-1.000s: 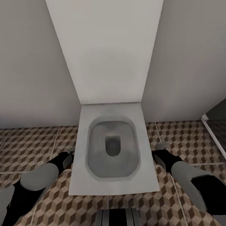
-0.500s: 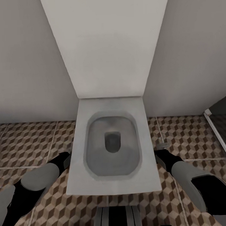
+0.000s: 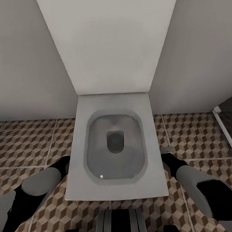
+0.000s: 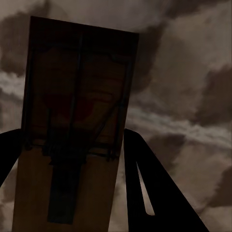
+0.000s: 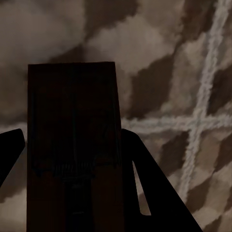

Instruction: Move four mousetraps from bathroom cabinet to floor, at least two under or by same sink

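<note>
Left claw [image 4: 72, 159]: closed on a wooden mousetrap [image 4: 72, 125], dark fingers [image 4: 159, 193] either side, blurred tile beyond.
Right claw [image 5: 72, 164]: gripping a second mousetrap [image 5: 72, 145], dark brown, over a grout crossing.
Bathroom floor [image 3: 26, 143]: cube-patterned tiles, brown and beige, pale grout.
Toilet [image 3: 114, 146]: white, square-edged, open bowl, dead ahead against the wall.
Arms: left arm [image 3: 34, 187] and right arm [image 3: 196, 183] low, flanking the toilet.
</note>
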Robot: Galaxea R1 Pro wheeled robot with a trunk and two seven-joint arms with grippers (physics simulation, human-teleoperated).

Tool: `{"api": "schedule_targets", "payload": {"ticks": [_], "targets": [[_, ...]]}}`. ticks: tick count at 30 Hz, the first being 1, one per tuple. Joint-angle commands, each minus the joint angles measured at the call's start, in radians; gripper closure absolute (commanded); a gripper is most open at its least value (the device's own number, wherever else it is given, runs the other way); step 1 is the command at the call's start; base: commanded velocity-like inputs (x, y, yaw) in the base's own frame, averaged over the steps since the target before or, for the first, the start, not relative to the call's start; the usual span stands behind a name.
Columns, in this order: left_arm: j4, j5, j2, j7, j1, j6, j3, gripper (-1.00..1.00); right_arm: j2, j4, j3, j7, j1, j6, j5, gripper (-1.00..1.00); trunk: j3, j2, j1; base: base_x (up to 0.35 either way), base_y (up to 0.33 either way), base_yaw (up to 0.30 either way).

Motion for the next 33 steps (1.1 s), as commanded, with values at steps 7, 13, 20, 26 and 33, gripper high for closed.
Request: {"api": "schedule_targets", "payload": {"ticks": [7,13,20,26,33], "targets": [[0.001,0.01,0.001,0.003,0.0,0.004,-0.009,1.0,-0.001,-0.003,0.008,-0.005,0.0,0.007,-0.006,1.0,-0.001,0.0,0.0,0.0,0.0,0.0],[0.001,0.01,0.002,0.003,0.0,0.004,-0.009,1.0,-0.011,-0.02,0.008,-0.01,0.0,0.007,-0.007,1.0,-0.001,0.0,0.0,0.0,0.0,0.0],[0.001,0.01,0.002,0.003,0.0,0.004,-0.009,1.0,-0.023,-0.032,0.001,-0.011,0.0,0.009,-0.009,1.0,-0.001,0.0,0.0,0.0,0.0,0.0],[0.002,0.01,0.002,0.003,0.0,0.004,-0.009,1.0,-0.023,-0.032,0.003,-0.005,0.0,0.007,-0.008,1.0,-0.001,0.0,0.0,0.0,0.0,0.0],[0.001,0.01,0.001,0.003,0.0,0.003,-0.009,1.0,-0.026,-0.033,0.001,-0.004,0.0,0.007,-0.008,1.0,-0.001,0.0,0.0,0.0,0.0,0.0]]}}
